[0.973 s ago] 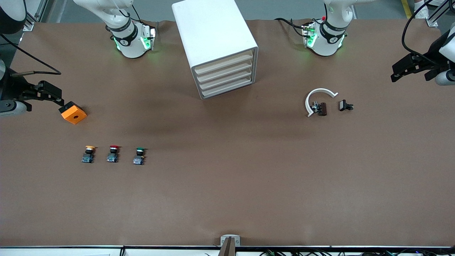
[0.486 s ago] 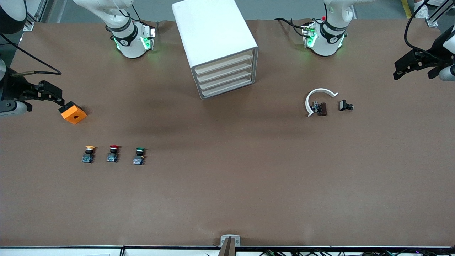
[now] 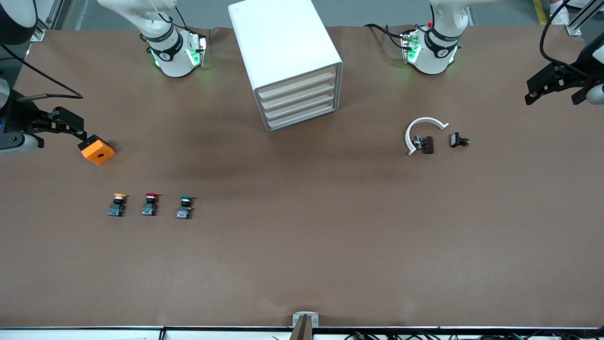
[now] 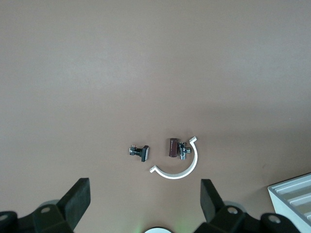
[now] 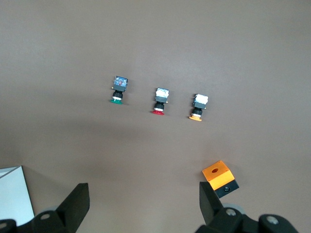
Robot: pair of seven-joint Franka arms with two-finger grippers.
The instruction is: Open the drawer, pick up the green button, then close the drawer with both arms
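Note:
The white cabinet (image 3: 288, 52) stands at the robots' side of the table, mid-way between the two bases. Its four drawers (image 3: 298, 101) with cream-beige fronts are all shut. A corner of it shows in the left wrist view (image 4: 294, 196) and in the right wrist view (image 5: 12, 194). The green-capped button (image 3: 184, 207) stands on the table nearer the front camera, toward the right arm's end; it also shows in the right wrist view (image 5: 118, 89). My right gripper (image 3: 75, 128) (image 5: 144, 201) is open and empty beside an orange box. My left gripper (image 3: 533, 92) (image 4: 145, 201) is open and empty over the left arm's end of the table.
A red-capped button (image 3: 150, 204) and a yellow-capped button (image 3: 117, 205) stand in a row with the green one. An orange box (image 3: 97, 150) lies by the right gripper. A white curved piece (image 3: 420, 126), a brown part (image 3: 427, 144) and a black part (image 3: 457, 140) lie toward the left arm's end.
My left gripper has shifted a little toward the left arm's end of the table and up in the front view. The right gripper and the objects have not moved.

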